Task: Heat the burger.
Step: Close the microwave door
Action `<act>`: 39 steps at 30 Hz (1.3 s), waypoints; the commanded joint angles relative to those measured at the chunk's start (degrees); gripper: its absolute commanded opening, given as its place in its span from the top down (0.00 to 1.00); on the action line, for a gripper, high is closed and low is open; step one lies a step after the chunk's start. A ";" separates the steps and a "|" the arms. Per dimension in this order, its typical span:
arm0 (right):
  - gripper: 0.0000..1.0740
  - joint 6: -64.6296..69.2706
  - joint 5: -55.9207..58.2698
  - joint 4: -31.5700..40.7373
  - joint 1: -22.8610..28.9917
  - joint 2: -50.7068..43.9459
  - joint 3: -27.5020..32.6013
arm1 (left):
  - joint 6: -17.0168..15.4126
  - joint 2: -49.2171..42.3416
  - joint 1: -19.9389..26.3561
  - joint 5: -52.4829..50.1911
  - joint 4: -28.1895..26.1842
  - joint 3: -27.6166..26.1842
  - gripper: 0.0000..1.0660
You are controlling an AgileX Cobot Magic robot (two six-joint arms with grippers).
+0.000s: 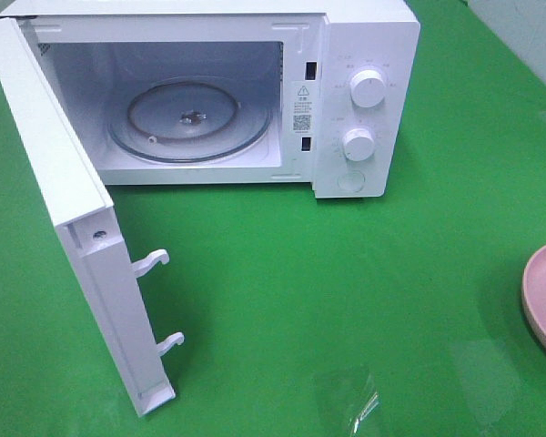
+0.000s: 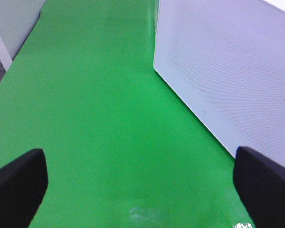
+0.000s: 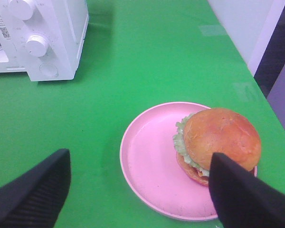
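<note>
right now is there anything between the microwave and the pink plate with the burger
Nothing: in the right wrist view only bare green table lies between the microwave and the pink plate holding the burger. The exterior high view shows the same.

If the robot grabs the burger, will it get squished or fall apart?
Probably a little. The burger is stacked in loose layers, with lettuce poking out the side, so a sideways push could slide the top bun off. Its bun looks smooth and rounded, so the fingers might slip. It sits at one side of the pink plate, so lifting that may tilt it.
</note>
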 commanded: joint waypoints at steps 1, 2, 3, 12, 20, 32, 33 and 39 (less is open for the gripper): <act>0.29 -0.63 -0.57 -0.11 -0.17 -1.55 0.17 | -0.11 -0.29 0.06 -0.63 -0.46 0.00 0.08; 0.29 -0.63 -0.57 -0.11 -0.17 -1.55 0.17 | -0.11 -0.29 0.06 -0.63 -0.46 0.00 0.08; 0.29 -0.63 -0.57 -0.11 -0.17 -1.55 0.17 | -0.23 -0.23 0.06 -0.69 -1.09 0.00 0.08; 0.29 -0.63 -0.57 -0.11 -0.17 -1.55 0.17 | -2.06 2.41 0.06 -5.16 -0.97 -1.60 0.11; 0.29 -0.63 -0.57 -0.11 -0.17 -1.55 0.17 | -2.06 11.29 0.06 -22.29 -0.86 0.63 0.58; 0.29 -0.63 -0.57 -0.11 -0.17 -1.55 0.17 | -1.49 20.34 0.06 -44.69 -0.86 7.96 1.00; 0.29 -0.63 -0.57 -0.11 -0.17 -1.55 0.17 | -1.49 22.29 0.06 -50.42 -0.86 9.63 1.00; 0.29 -0.63 -0.57 -0.11 -0.17 -1.55 0.17 | -1.49 29.74 0.06 -70.24 -0.86 15.30 1.00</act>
